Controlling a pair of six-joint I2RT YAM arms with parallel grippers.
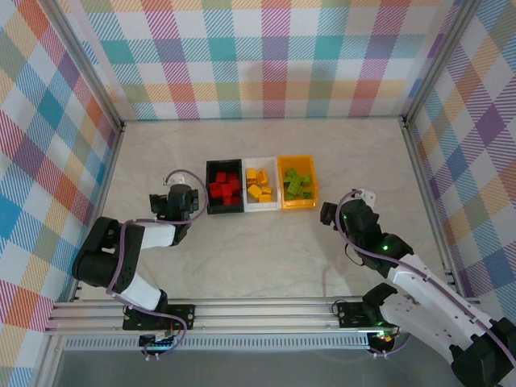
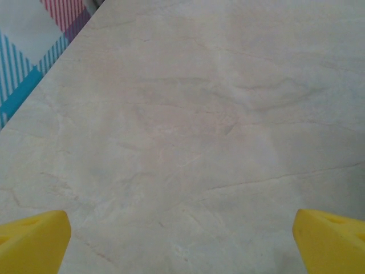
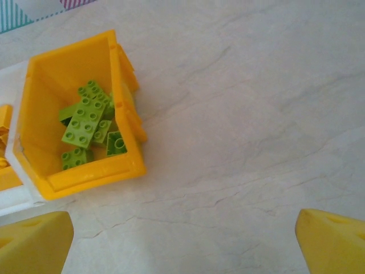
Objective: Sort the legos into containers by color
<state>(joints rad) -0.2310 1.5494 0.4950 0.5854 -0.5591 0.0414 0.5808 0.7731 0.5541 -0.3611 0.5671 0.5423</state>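
- Black bin, white bin, orange bin abut in a row — long axes running away from the arms.
- Left tool and right tool gape empty — bare desk either side.

Legos lie inside three containers side by side on the table.

Robot lab test cell, plaid backdrop walls, marble-look table, aluminium rail

No readable text, label or number anywhere.
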